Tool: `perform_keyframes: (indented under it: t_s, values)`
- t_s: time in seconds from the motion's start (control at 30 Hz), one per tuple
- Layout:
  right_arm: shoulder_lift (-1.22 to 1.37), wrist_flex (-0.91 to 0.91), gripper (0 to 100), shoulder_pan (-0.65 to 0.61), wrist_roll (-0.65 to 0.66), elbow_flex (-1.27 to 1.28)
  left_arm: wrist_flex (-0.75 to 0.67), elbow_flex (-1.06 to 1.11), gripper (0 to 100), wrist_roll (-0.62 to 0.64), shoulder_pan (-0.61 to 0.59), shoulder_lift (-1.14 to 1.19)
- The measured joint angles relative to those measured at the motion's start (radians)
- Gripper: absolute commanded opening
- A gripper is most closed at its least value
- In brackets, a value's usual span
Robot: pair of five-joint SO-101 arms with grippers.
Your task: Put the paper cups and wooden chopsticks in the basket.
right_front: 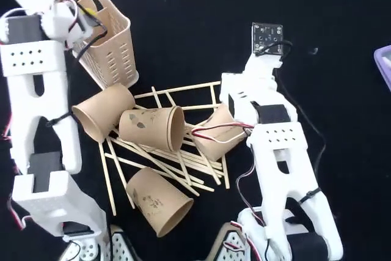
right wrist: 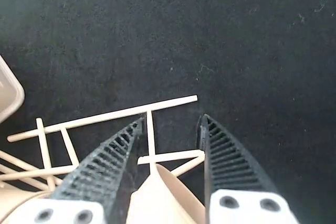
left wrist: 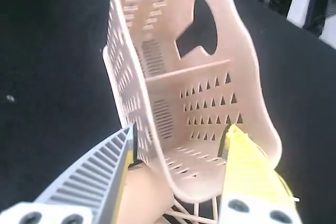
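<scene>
High view: four paper cups among scattered chopsticks

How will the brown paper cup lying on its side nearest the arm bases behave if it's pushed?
The brown paper cup lies on its side and tapers, so a push would probably roll it in a curve. Its thin-looking paper wall would likely dent under a firm squeeze. It seems light, so it may skid.
</scene>
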Motion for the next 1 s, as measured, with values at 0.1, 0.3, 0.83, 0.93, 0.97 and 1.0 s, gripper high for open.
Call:
perform_keyframes:
  t_s: [0.1,0.3,0.83,0.93,0.97,1.0]
  values:
    - [0.0,0.0,16.9,0.0,0.0,0.011,-0.005,0.032,25,0.005,0.003,0.023]
    - [0.0,0.0,16.9,0.0,0.0,0.017,-0.002,0.095,2,0.009,0.023,0.034]
    - [-0.002,0.0,16.9,0.06,-0.052,0.017,0.06,0.081,3,-0.637,0.258,0.029]
    - [-0.044,0.0,16.9,0.083,-0.057,0.017,0.112,0.06,3,-0.758,0.319,0.028]
    - [-0.075,0.0,16.9,0.084,-0.057,0.017,0.12,0.06,3,-0.778,0.338,0.026]
    - [-0.106,0.0,16.9,0.083,-0.058,0.017,0.124,0.06,3,-0.787,0.356,0.026]
